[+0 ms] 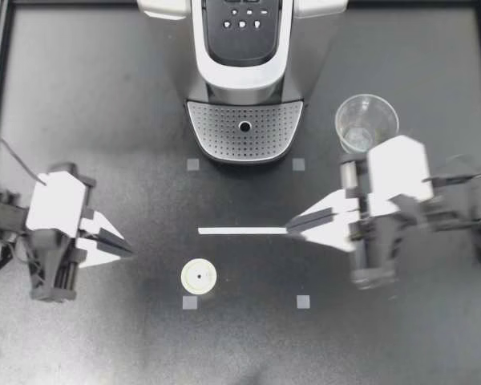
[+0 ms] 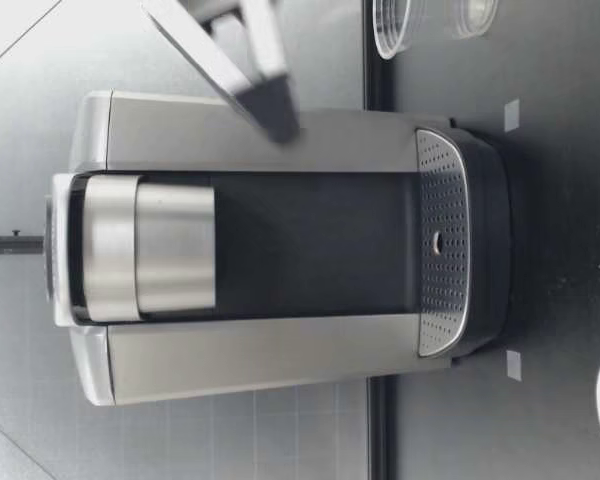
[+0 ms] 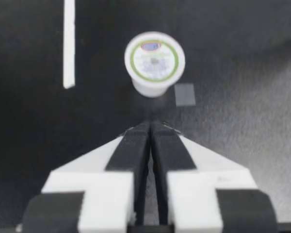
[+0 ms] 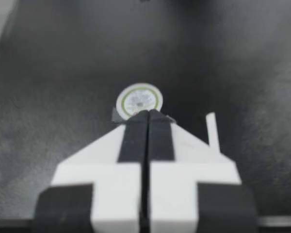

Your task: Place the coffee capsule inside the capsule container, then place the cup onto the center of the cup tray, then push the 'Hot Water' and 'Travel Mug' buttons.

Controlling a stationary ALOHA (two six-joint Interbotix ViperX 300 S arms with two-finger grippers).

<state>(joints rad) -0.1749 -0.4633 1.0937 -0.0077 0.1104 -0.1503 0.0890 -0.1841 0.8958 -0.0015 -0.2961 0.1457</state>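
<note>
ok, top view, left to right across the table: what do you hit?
My left claw, shut → white round coffee capsule → tips of my right claw, shut → clear plastic cup. The grey coffee machine and white tape strip span the middle, so they are left out.

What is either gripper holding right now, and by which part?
Nothing is held. My left gripper and my right gripper are both shut on nothing; the coffee capsule and the cup stand apart from both.

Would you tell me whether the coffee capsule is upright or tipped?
Upright: the coffee capsule rests on the table, its round lid facing straight up.
</note>
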